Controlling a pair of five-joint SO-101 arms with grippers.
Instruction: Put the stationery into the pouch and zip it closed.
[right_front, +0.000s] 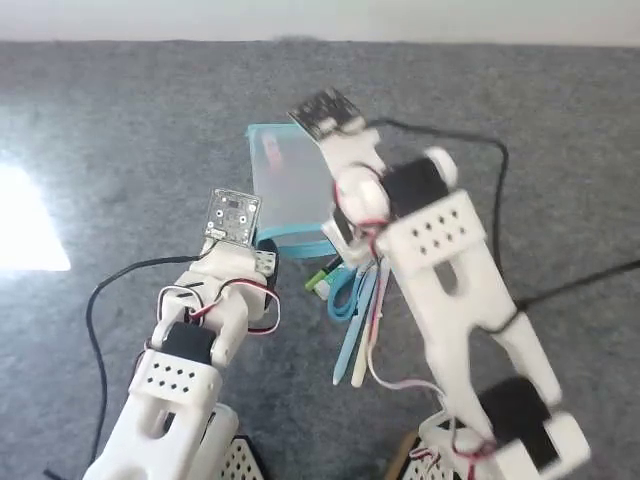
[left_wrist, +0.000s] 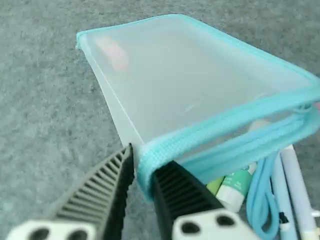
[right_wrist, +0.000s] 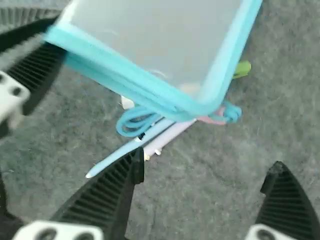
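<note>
A translucent pouch (right_front: 290, 185) with teal trim lies on the grey mat, its zipper edge toward the arms. My left gripper (left_wrist: 142, 172) is shut on the near corner of the pouch's (left_wrist: 190, 85) teal zipper edge; in the high view the left gripper (right_front: 268, 250) sits at that same corner. The stationery (right_front: 352, 300) lies on the mat just outside the zipper edge: pens (left_wrist: 295, 175), a blue looped cord (right_wrist: 136, 120) and a green-and-white stick (left_wrist: 234, 184). My right gripper (right_wrist: 207, 162) hangs open over the mat beside the pouch's (right_wrist: 165, 35) other near corner, holding nothing.
Grey felt mat (right_front: 120, 130) covers the whole table. The left arm's black fingers (right_wrist: 30, 60) show at the edge of the right wrist view. Cables (right_front: 95, 300) trail beside both arms. Open mat lies left of and behind the pouch.
</note>
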